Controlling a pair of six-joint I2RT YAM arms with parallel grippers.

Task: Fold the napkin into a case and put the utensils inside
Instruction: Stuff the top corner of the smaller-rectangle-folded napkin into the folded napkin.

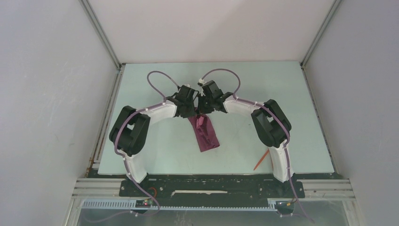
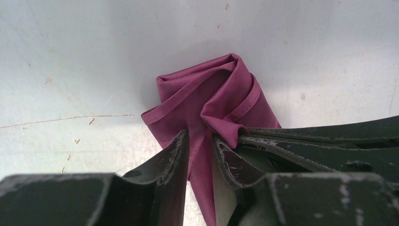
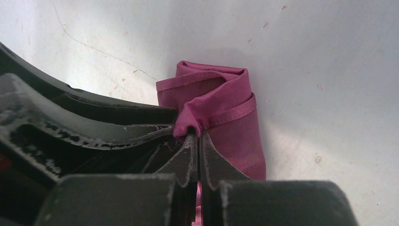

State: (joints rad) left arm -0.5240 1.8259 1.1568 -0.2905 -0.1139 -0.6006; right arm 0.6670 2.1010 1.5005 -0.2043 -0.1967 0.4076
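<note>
At far end of napkin (image 1: 205, 133), both grippers meet at middle of table (image 1: 155, 94). Left gripper (image 2: 199, 149) closing on bunched cloth, fabric running down between its fingers. Right gripper (image 3: 197, 141) nipped tight on small fold by hem, just beside left one. Napkin folded to narrow strip, far end crumpled, near end flat on table. Orange-red stick (image 1: 260, 161) lies well apart, near right arm's base.

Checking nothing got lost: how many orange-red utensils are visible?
1: an orange-red utensil on the table beside the right arm's base. Another may be hidden by the arm or napkin.
</note>
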